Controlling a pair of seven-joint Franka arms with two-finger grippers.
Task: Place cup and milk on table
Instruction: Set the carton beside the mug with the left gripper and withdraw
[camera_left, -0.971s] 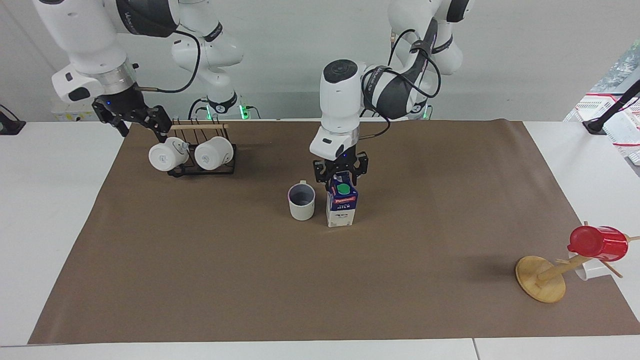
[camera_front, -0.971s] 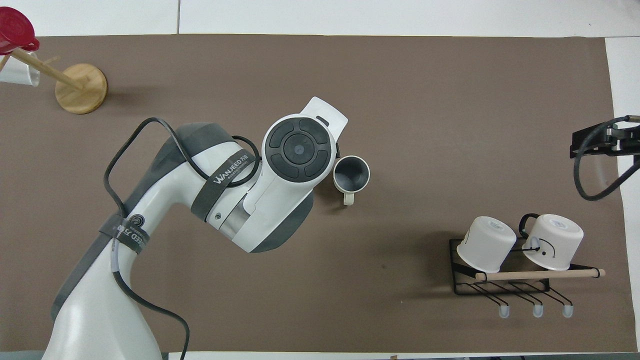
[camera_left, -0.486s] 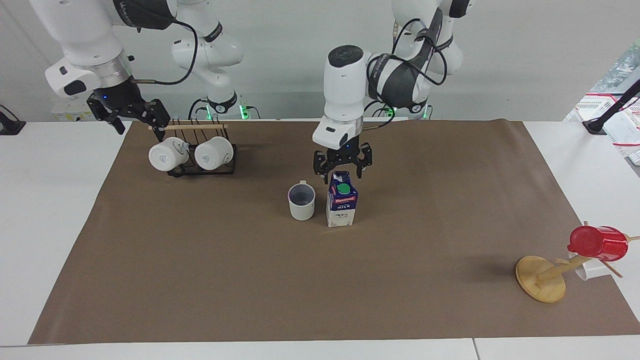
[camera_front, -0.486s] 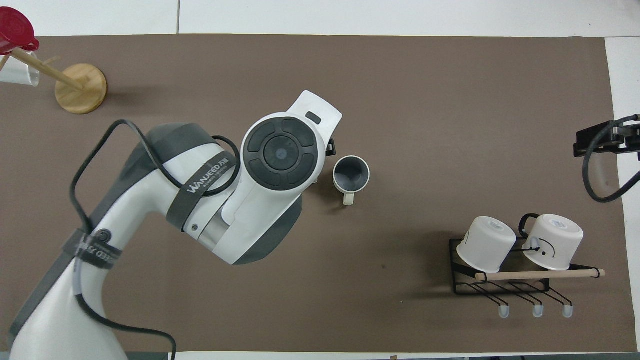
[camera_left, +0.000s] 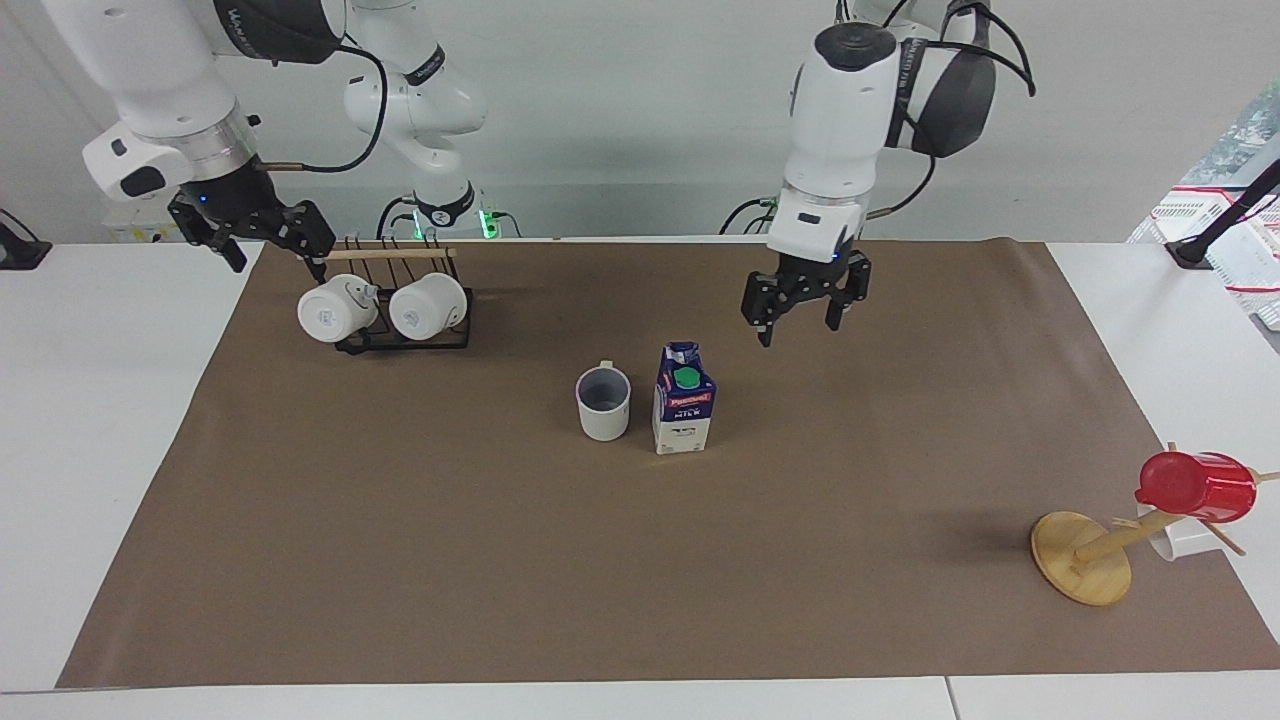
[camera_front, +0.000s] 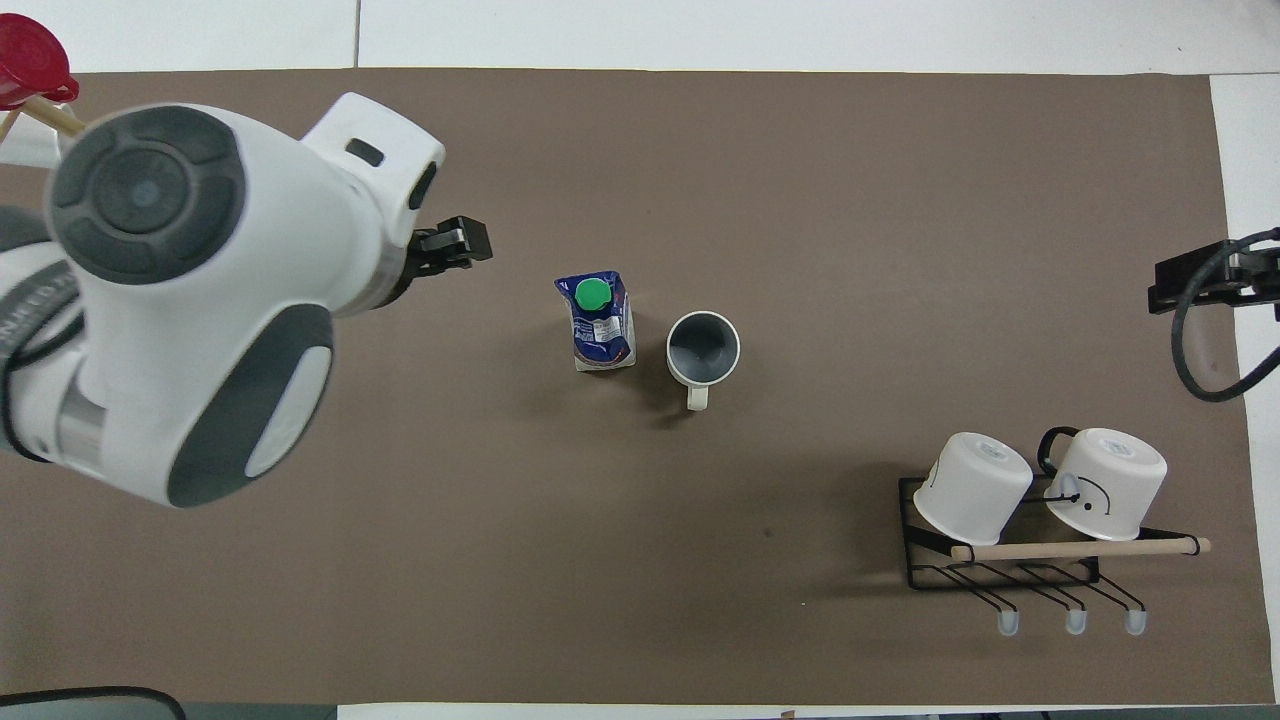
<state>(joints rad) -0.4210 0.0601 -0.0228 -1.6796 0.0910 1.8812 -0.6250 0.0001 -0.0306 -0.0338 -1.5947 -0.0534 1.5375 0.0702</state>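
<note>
Two task items on my sheet: both standing upright near the middle, side by side, not touching.
Cup: small off-white cylindrical mug (camera_left: 604, 403) with a greyish-blue inside and a small loop handle; I see the handle turned toward the robots; it stands on the brown sheet, toward the right arm's end from the carton.
Milk: small gable-top carton (camera_left: 684, 400), dark blue above and white below, round green cap, red label; it stands just beside the mug, a little taller than it.
Table: large white tabletop (camera_left: 110, 400) overlaid with a broad brown paper-like sheet.
Left gripper: black two-finger gripper (camera_left: 802, 325) up in the air over bare sheet, toward the left arm's end from the carton; I read its fingers as spread apart, holding nothing.
Right gripper: black two-finger gripper (camera_left: 278, 260) raised over the sheet's edge beside the rack; fingers apart, nothing between them; this arm waits.
Rack: black wire rack (camera_left: 405, 335) with a wooden rail, near the robots at the right arm's end; two white mugs (camera_left: 385, 308) lie on it showing their bottoms.
Mug tree: round wooden stand (camera_left: 1082, 556) upright at the left arm's end, far from the robots, with a red cup (camera_left: 1195, 486) on one peg.
</note>
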